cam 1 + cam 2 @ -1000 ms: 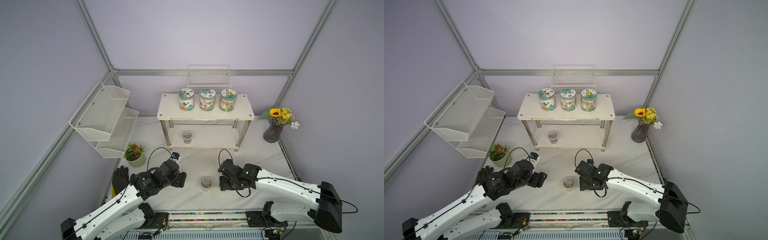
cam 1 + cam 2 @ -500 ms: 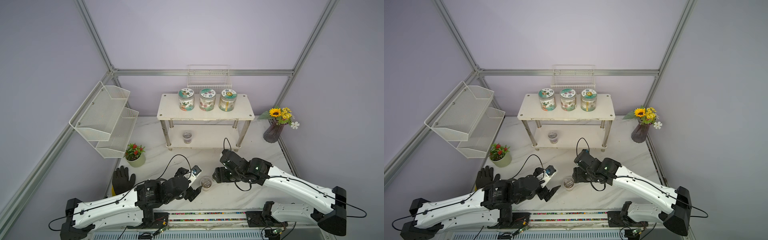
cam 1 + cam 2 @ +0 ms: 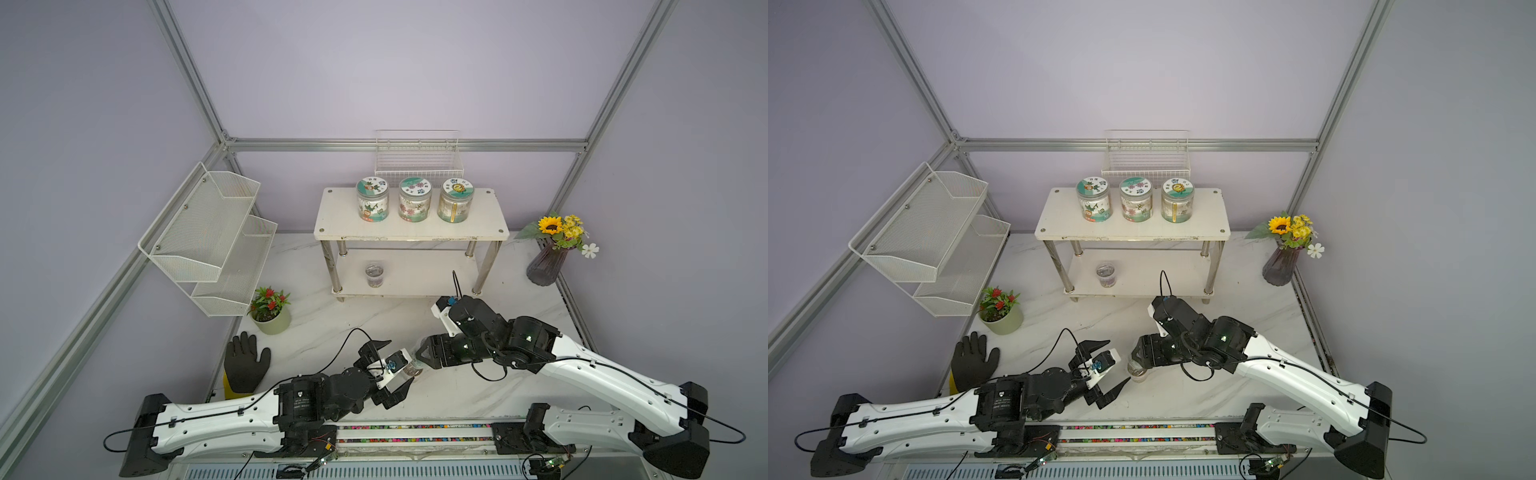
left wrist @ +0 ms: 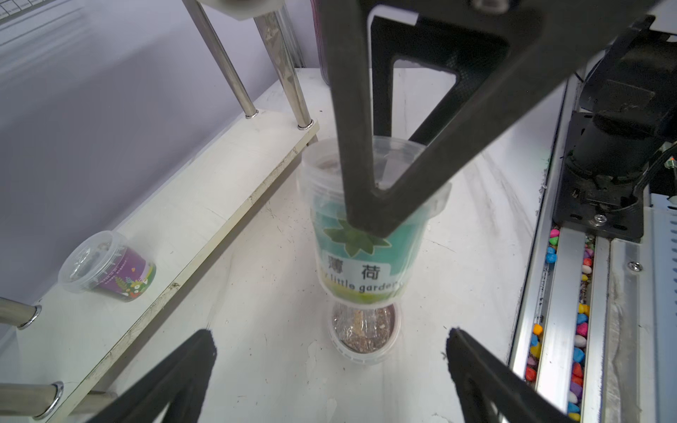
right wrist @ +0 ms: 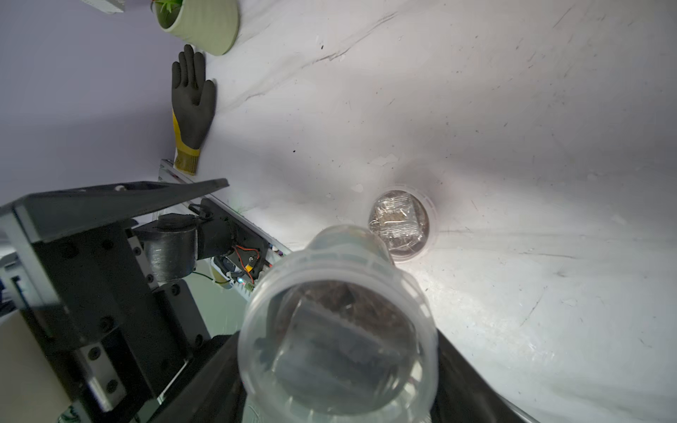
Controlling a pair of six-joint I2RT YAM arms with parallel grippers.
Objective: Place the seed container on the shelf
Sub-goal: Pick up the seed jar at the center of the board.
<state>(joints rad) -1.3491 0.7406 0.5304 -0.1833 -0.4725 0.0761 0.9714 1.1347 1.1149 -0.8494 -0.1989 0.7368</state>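
1. Seed container (image 4: 366, 252): a clear plastic cup with a green leaf label. The right end effector (image 3: 1139, 353) holds it, with narrow jaws clamped on its upper sides. The cup hangs roughly upright above the front of the worktop (image 3: 332, 328), well apart from the shelf (image 3: 411, 237).
2. Round clear dish (image 5: 401, 223): it holds brownish grains and a crumpled packet and lies flat on the worktop, well below the cup's base. The two do not touch.
3. Left end effector (image 4: 329, 342): the jaws are spread wide and hold nothing. In the left wrist view the two fingertips flank the dish. In both top views they lie near the held cup.
4. Shelf: a white two-tier stand on chrome legs at the back of the worktop. The top board carries three lidded jars (image 3: 414, 199) in a row. The lower board carries a small clear cup (image 4: 106, 267) with a purple label.
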